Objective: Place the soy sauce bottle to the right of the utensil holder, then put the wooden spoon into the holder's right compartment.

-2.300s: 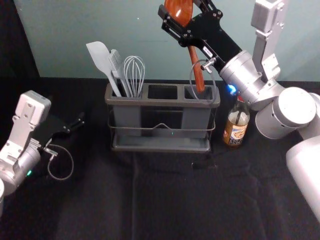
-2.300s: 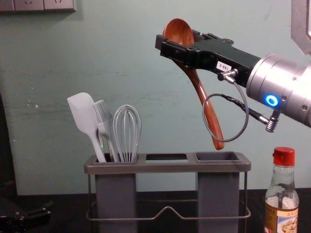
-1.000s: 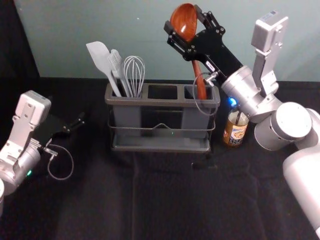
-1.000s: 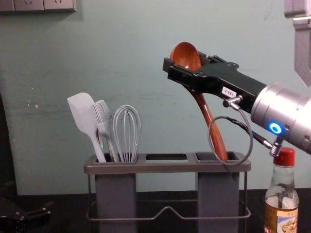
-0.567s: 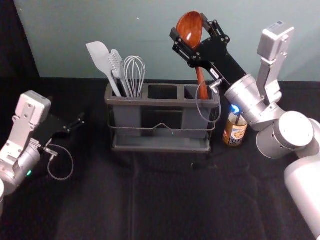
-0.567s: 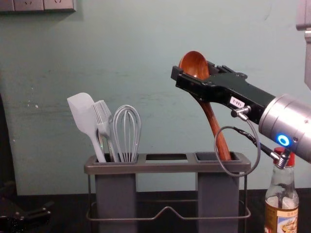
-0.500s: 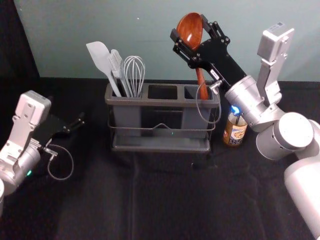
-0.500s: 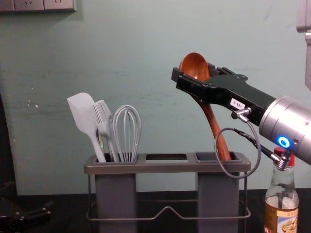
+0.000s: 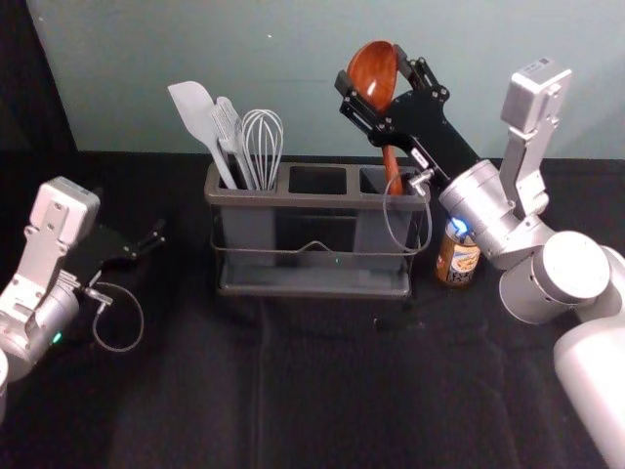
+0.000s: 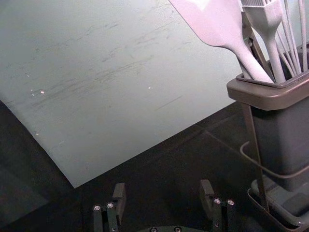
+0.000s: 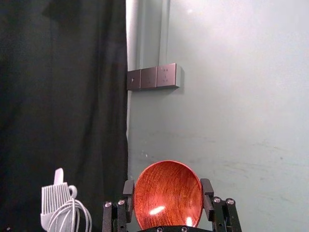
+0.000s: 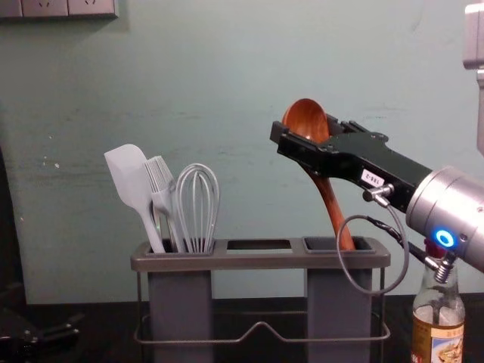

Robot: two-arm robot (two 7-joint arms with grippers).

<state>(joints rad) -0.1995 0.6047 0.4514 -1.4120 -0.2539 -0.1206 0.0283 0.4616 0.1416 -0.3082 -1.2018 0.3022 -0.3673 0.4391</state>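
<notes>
The right gripper (image 9: 370, 68) is above the far right part of the holder; its two fingers pinch the bowl of the wooden spoon (image 12: 335, 212), which leans a little, with the handle's lower end in the mouth of the right compartment (image 12: 340, 302). The utensil holder (image 9: 332, 200) stands near the far edge of the worktop (image 9: 322, 381), which is covered by black cloth with soft folds; in its left compartment stand a spatula (image 9: 193, 103), a basting brush (image 9: 227, 122) and a whisk (image 9: 262, 147); the soy sauce bottle (image 9: 458, 262) is upright just beside the holder's right end. The left gripper (image 9: 154, 237) is parked over the worktop's left side, fingers spread; behind are a grey-green wall (image 12: 227, 60), a socket panel (image 11: 166, 76) and a dark curtain (image 11: 63, 72).
</notes>
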